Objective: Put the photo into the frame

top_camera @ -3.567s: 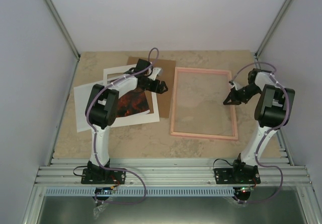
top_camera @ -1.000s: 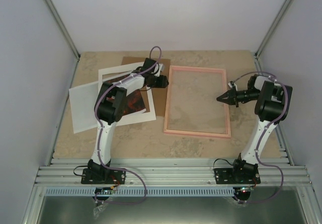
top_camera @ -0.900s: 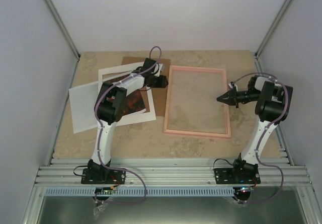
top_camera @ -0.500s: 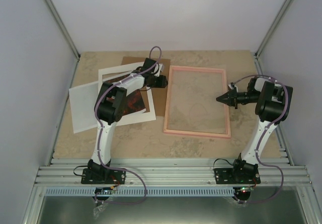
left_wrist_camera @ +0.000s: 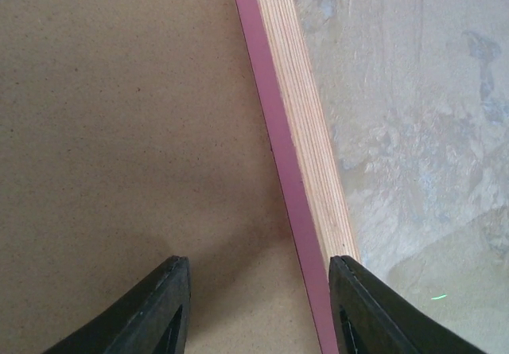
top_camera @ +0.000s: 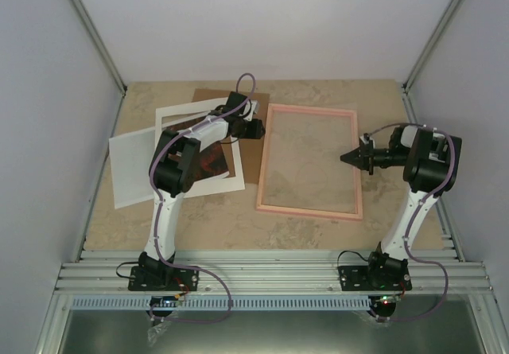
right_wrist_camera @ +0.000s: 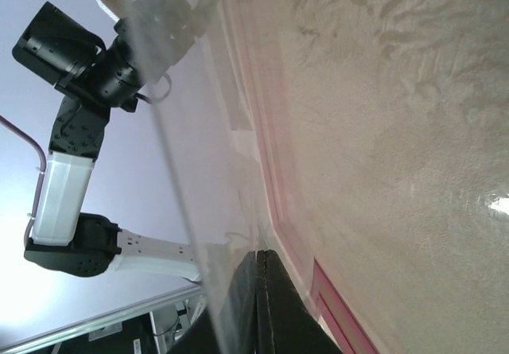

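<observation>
The pink frame lies flat in the middle of the table with a clear pane in it. My right gripper is shut, its tip at the frame's right rail. In the right wrist view the shut fingertips sit against the pane's edge; I cannot tell whether they pinch it. My left gripper hangs open over the brown backing board, with the frame's left rail just inside its right finger. The photo shows red and dark under the white mat, partly hidden by the left arm.
A plain white sheet lies at the left, under the mat. The brown backing board pokes out between the mat and the frame. Metal rails run along the table's near edge, and walls close in the left, right and back.
The frame has slid a little to the left, its near end most. The right gripper has followed it leftward, still shut. The left jaws have narrowed a lot.
</observation>
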Available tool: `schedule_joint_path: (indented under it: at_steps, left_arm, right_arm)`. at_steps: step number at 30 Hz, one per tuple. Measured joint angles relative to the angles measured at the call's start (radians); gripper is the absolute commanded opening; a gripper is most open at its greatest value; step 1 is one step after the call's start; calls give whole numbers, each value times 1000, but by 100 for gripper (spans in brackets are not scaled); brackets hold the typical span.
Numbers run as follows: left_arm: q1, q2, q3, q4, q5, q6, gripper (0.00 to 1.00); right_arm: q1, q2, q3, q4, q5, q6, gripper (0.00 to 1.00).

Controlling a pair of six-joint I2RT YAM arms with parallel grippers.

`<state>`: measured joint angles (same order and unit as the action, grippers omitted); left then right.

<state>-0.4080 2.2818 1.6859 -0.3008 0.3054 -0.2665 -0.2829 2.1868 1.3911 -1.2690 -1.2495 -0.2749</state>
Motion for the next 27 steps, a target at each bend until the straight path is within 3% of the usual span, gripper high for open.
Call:
schedule_joint_path:
  at_steps: [16, 27]
  left_arm:
    - [0, 0, 21, -23, -23, 16, 47]
    - [0, 0, 22, -31, -27, 27, 47]
  right_arm:
    - [61, 40, 55, 56, -2, 63, 1]
    - [60, -60, -56, 73, -71, 91, 1]
